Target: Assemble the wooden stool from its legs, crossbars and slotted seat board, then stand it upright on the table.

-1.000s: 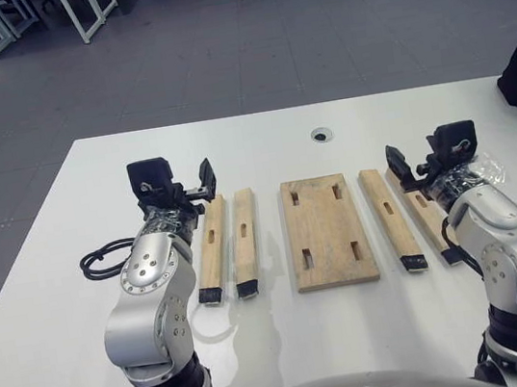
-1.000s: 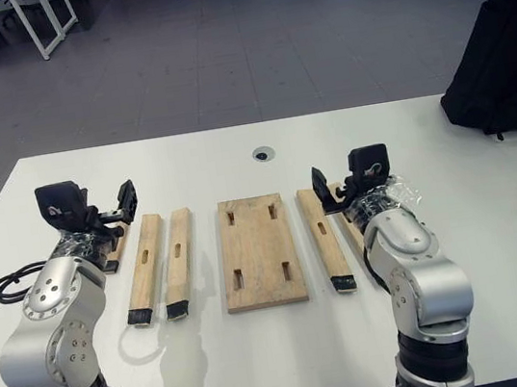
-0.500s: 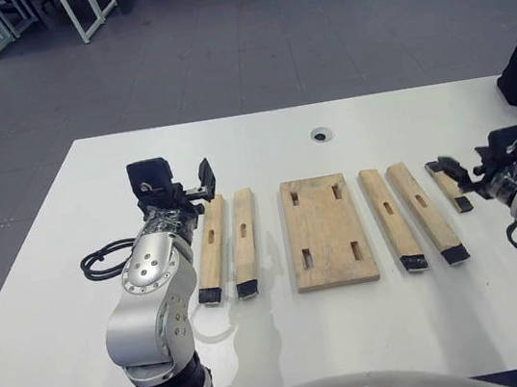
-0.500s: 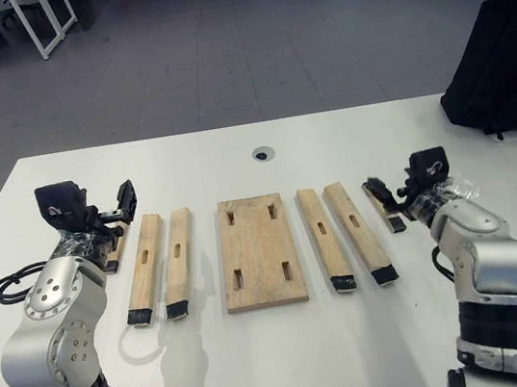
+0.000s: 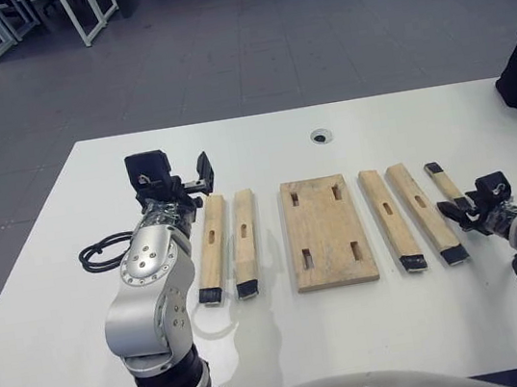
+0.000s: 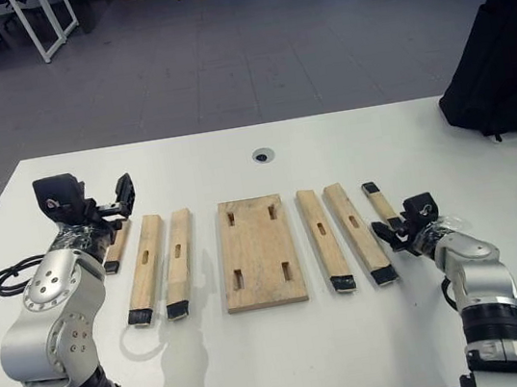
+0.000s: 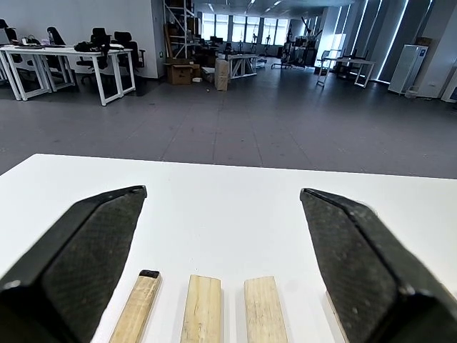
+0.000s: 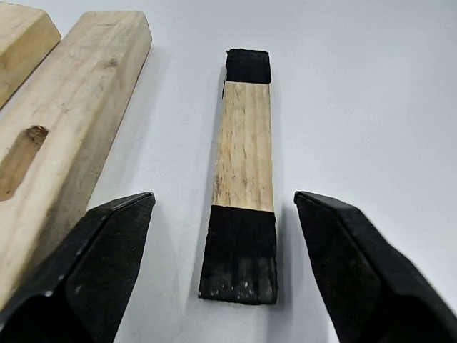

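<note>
White table [image 5: 261, 144] in an open hall, stool parts laid flat in a row, long axes running away from the robot. Seat board [image 5: 329, 231] at centre; left legs [image 5: 213, 249] and right legs [image 5: 391, 220] lie in pairs on either side of it. Outermost lie the left crossbar [image 6: 117, 247] and the right crossbar [image 5: 445, 187], each capped black at both ends. A cable [image 5: 102, 256] lies at the table's left.

Key relation: the right gripper [image 8: 221, 214] sits low at the near end of the right crossbar with its jaws spread wide. The near black cap lies between the two fingers, and the bar's long axis points straight ahead along the line of approach. No contact is visible. The right arm is far nearer this bar than the left; closing should take it across its width.

Left gripper [image 7: 225, 214]: jaws released and holding nothing, above the far ends of the left crossbar and left legs.

Change: a second ago the right gripper stood over the far ends of the right legs. It has since swung outward, then dropped back to the crossbar's near end. The left arm has barely moved, and no part has shifted.
</note>
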Robot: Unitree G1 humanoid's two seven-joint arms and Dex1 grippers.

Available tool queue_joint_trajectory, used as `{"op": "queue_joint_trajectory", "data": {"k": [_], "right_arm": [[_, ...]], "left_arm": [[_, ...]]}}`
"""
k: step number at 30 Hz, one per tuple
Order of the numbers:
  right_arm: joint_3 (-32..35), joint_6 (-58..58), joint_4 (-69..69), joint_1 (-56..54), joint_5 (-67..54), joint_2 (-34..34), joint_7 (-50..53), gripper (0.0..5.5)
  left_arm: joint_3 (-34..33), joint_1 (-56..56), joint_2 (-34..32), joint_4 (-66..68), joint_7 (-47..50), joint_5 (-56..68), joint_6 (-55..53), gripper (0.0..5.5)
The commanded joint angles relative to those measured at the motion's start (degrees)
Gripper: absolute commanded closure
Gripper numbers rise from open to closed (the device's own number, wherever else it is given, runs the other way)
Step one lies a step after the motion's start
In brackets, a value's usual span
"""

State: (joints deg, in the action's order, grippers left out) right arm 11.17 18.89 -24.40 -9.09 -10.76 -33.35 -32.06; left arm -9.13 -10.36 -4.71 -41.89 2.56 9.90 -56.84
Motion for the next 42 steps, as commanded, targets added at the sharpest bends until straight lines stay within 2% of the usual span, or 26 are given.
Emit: {"op": "queue_joint_trajectory", "data": {"k": [1, 9, 14, 17, 19, 21, 23, 26, 31, 41, 42], "right_arm": [[-1.9, 0.0, -6.6, 1.7, 2.7, 0.5, 1.1, 2.69], [-1.7, -4.1, -15.5, 0.8, 2.6, 0.3, 1.8, 4.18], [-0.9, -4.7, -13.1, -0.9, 1.9, 0.1, 2.9, 4.23], [2.8, -3.3, 3.3, -6.7, 0.2, 0.4, 10.3, 4.23], [-0.4, -1.0, 17.7, -11.8, 0.8, 3.4, 13.9, 4.23], [-5.2, 1.1, 25.4, -15.4, 1.3, 8.3, 16.2, 4.23], [-10.9, 3.1, 30.7, -16.1, 1.6, 13.7, 17.2, 4.23], [-17.4, 5.7, 37.2, -14.1, 1.7, 18.8, 17.4, 4.23], [-21.6, 11.1, 45.4, -13.9, 1.3, 22.6, 17.7, 4.23], [-27.1, 14.7, 49.5, -11.5, 2.2, 23.1, 15.7, 4.23], [-27.6, 14.8, 49.7, -11.1, 2.3, 23.1, 15.6, 4.23]], "left_arm": [[0.1, -0.8, -0.4, 0.1, -0.4, 0.3, 0.0, 1.52], [0.5, -0.2, 0.0, -0.2, -0.1, 0.1, 0.2, 1.52], [0.0, -1.3, 0.0, 1.3, -0.8, 0.9, 0.5, 1.52], [-7.0, -9.0, 3.0, 6.2, -5.5, 11.6, -5.4, 1.52], [-13.7, -16.3, 3.6, 11.9, -10.3, 22.7, -11.2, 1.52], [-20.0, -22.9, 3.4, 20.3, -14.1, 33.1, -15.4, 1.52], [-24.0, -27.6, 2.2, 31.7, -16.5, 38.4, -17.8, 1.52], [-26.7, -32.0, 1.6, 42.8, -15.1, 41.2, -17.8, 1.52], [-28.4, -33.3, 1.3, 48.6, -13.8, 46.1, -19.5, 1.52], [-28.4, -34.0, 1.3, 49.0, -9.0, 55.3, -20.5, 1.52], [-28.3, -33.9, 1.2, 49.2, -8.4, 55.9, -20.4, 1.69]]}}
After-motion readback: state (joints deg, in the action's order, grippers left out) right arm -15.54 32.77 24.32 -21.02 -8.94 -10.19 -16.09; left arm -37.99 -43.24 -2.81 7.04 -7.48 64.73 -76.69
